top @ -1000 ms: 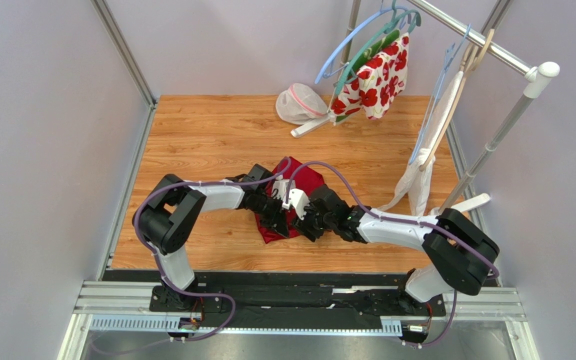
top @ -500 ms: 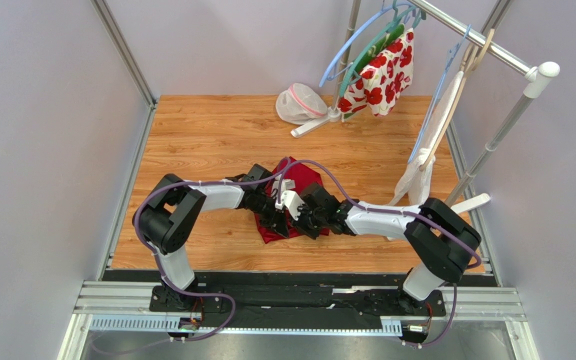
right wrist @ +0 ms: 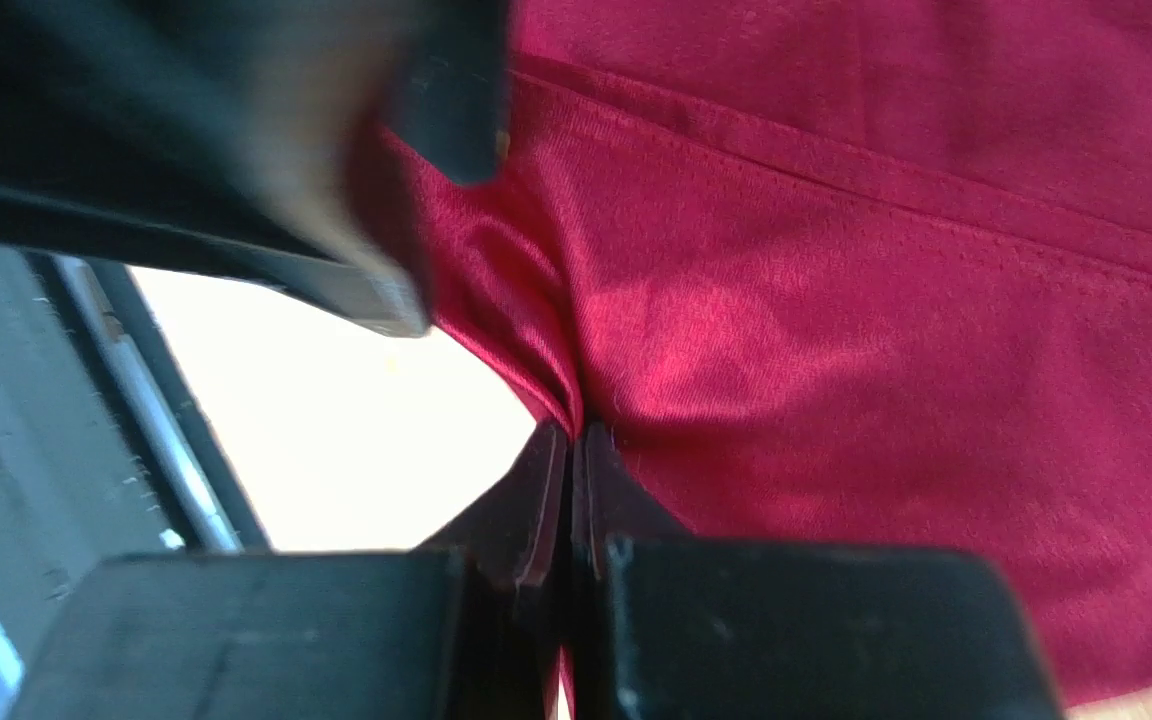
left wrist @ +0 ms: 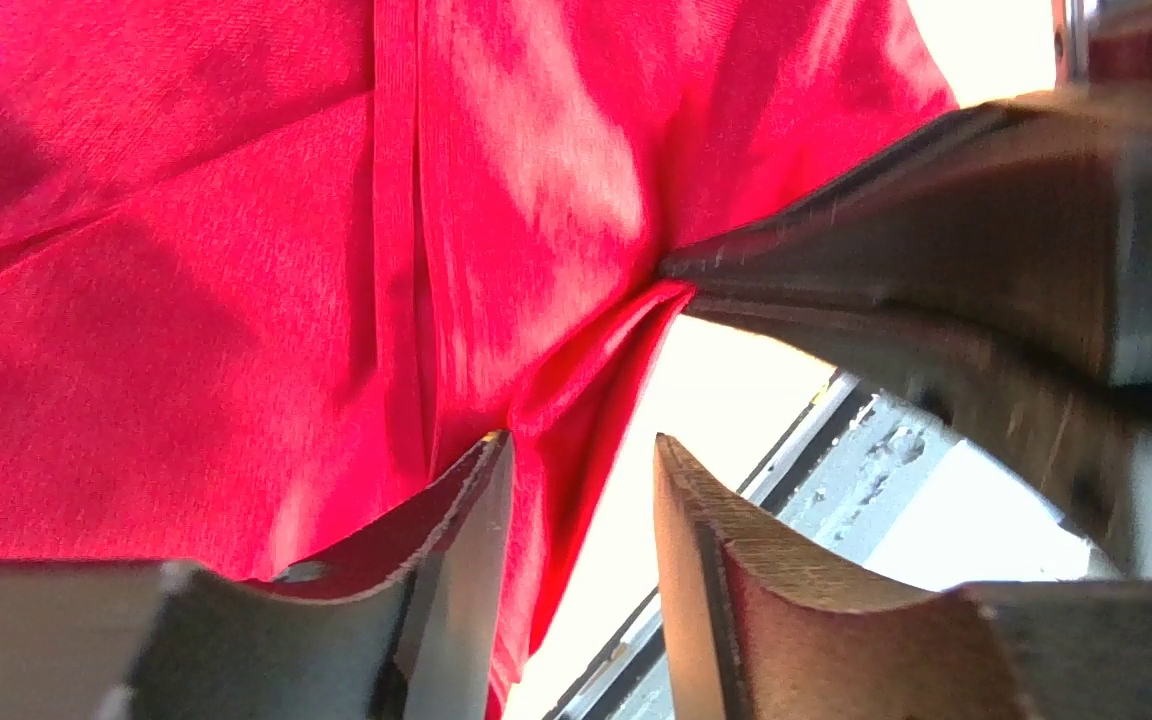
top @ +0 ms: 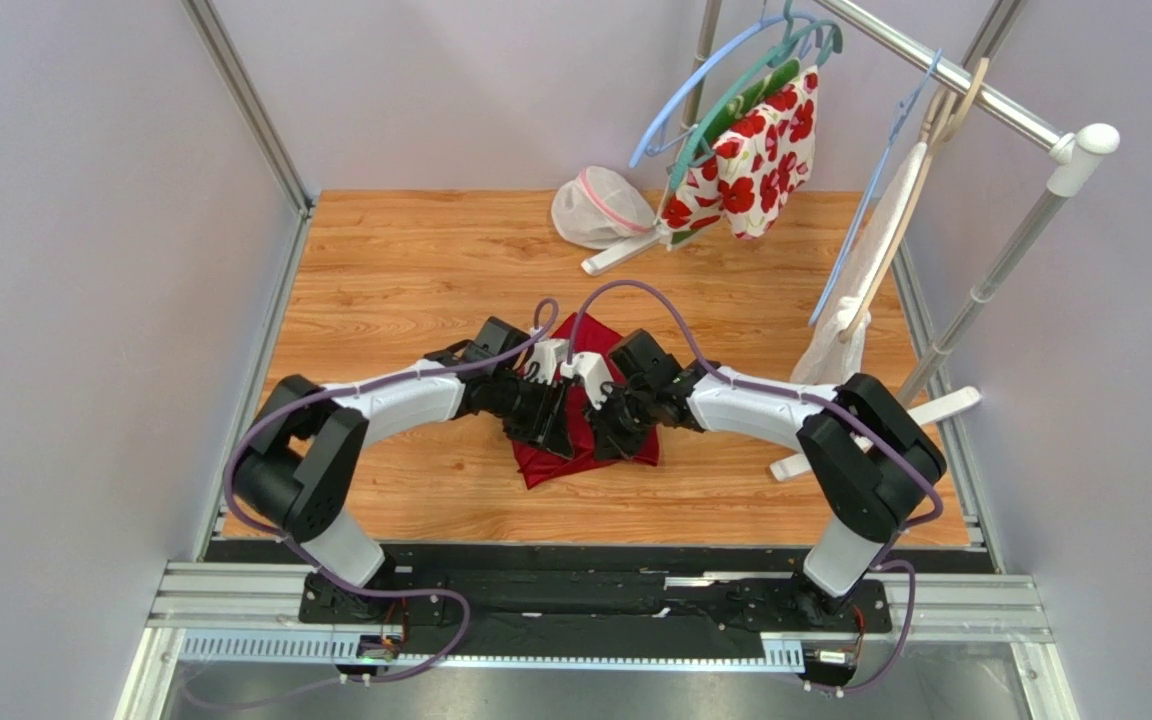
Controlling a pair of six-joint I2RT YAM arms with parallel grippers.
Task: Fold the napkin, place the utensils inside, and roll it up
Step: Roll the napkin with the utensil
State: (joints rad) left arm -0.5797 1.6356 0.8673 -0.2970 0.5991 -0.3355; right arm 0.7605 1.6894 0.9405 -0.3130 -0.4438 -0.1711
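The dark red napkin (top: 615, 348) lies bunched on the wooden table, and both grippers meet over its middle. My right gripper (right wrist: 575, 438) is shut on a pinched fold of the napkin (right wrist: 868, 345), which it holds up off the table. In the left wrist view my left gripper (left wrist: 579, 477) is open, and a hanging edge of the napkin (left wrist: 207, 300) drapes past its left finger (left wrist: 462, 518). From above, the left gripper (top: 549, 426) and the right gripper (top: 615, 429) sit almost side by side. The utensils are out of view.
A clothes rack (top: 988, 93) stands at the back right with several hangers, a white cloth with red flowers (top: 755, 150) and a hanging white cloth (top: 856, 293). A white mesh bag (top: 602, 207) lies at the back by the rack's foot (top: 624, 252).
My right gripper has shut on the napkin's fold, then my left gripper opened and let go. Both wrists shifted slightly toward the table's back.
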